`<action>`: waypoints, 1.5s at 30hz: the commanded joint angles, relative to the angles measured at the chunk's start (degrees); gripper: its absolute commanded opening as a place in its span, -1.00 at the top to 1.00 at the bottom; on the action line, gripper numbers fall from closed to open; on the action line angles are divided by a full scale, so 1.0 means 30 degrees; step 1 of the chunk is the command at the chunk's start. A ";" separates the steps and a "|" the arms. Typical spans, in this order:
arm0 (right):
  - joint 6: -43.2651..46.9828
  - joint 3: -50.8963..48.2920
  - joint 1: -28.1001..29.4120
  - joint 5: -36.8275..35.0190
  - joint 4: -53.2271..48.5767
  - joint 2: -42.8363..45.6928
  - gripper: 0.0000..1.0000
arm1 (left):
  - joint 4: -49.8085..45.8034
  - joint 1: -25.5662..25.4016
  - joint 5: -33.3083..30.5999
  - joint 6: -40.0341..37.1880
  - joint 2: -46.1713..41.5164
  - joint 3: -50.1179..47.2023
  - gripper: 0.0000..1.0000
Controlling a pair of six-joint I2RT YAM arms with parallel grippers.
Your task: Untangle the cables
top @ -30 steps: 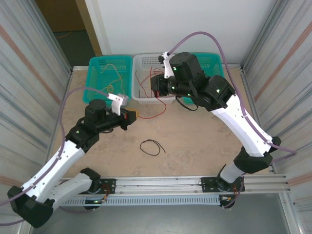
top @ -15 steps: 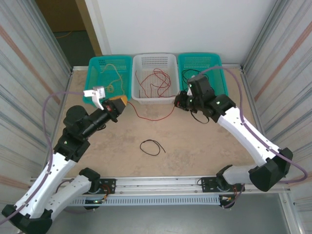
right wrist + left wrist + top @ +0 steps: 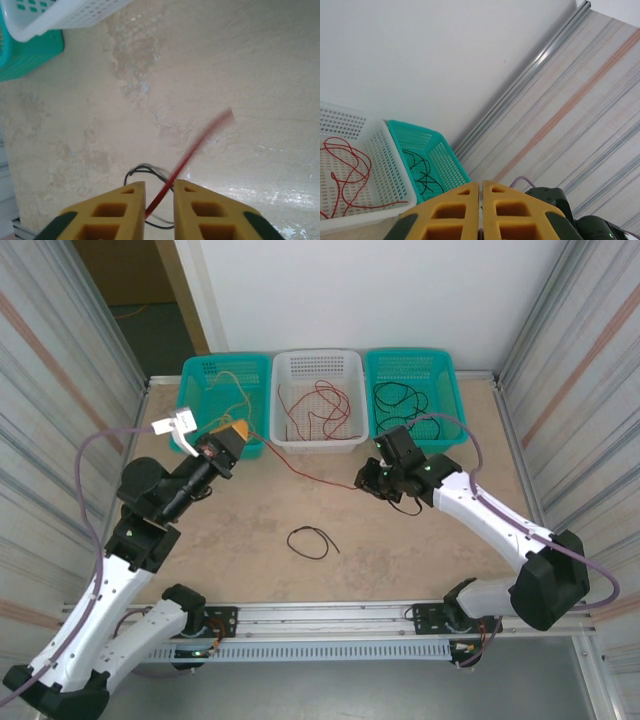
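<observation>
Three baskets behind. One black cable lay on table. My left gripper was closed; right gripper jaws apart, red cable between.

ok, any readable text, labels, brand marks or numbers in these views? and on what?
None can be read.
No labels on the left teal basket, the white basket or the right teal basket.
The white bracket on the left wrist is too small to show any print.
No signs on the table or the walls.
</observation>
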State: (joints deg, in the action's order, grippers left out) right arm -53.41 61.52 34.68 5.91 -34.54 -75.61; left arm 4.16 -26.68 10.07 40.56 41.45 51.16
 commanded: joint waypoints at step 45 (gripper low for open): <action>1.1478 1.1106 0.7567 -0.2853 -0.1178 -0.4211 0.84 | -0.6572 0.2487 0.6874 -0.0882 0.4290 0.5693 1.00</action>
State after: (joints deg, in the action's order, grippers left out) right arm -19.14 92.33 57.30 -1.65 -38.59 -88.07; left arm -17.06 -20.10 30.28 37.43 54.98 67.00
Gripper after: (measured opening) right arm 0.103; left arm 0.077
